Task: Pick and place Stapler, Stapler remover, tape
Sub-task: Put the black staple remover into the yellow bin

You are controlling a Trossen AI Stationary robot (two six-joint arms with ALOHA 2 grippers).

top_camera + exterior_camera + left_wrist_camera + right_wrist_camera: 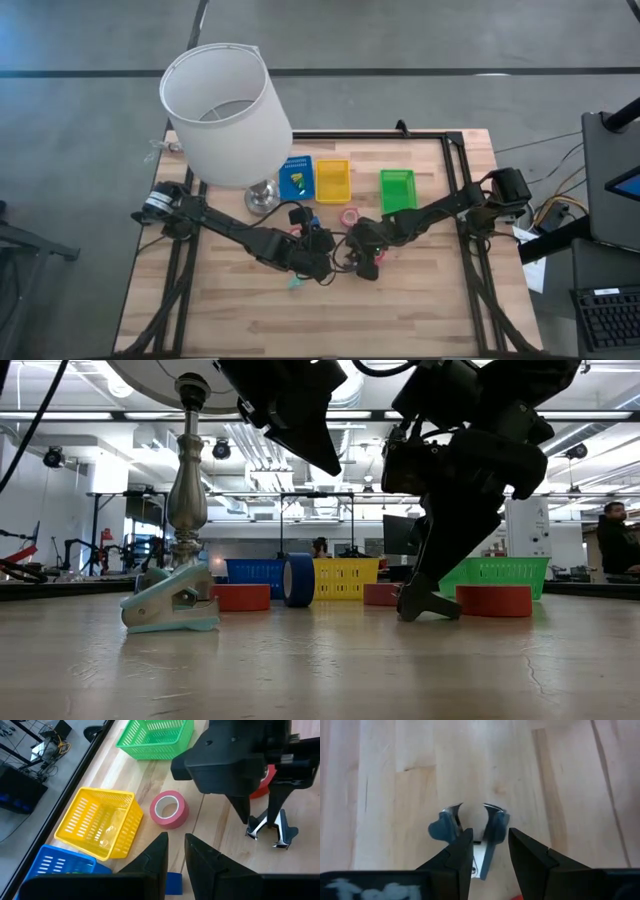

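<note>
the wooden table (420, 310) carries everything, with the white-shaded lamp (225, 110) standing at its far left. both my arms reach in toward the middle and nearly meet there.

along the far side three trays sit in a row: blue (297, 177), yellow (333, 180) and green (397, 188), the first two touching, the green one apart. something small and yellowish lies in the blue tray. the part of the green one i can see from my left wrist holds nothing. none of the task's things is in a tray that i can make out.

the tape is out on the wood. one pink roll (169, 809) lies flat just in front of the yellow tray, another red roll (493, 600) lies by my right arm, and a third (240, 597) sits next to a blue roll (297, 580) standing on edge. a mint plastic claw (170, 605) rests nearer the table's front edge. i cannot pick out a stapler.

my left gripper (176, 840) hovers above the table near the blue roll, fingers only slightly parted and empty.

my right gripper (490, 837) is down at the table, part open over the remover (445, 826), which lies on its side on the wood, claws pointing away from my fingers. i judge that not yet a grip, and it has not lifted.

so the job is barely begun: the remover has to reach a tray, then all the tape and the stapler.
</note>
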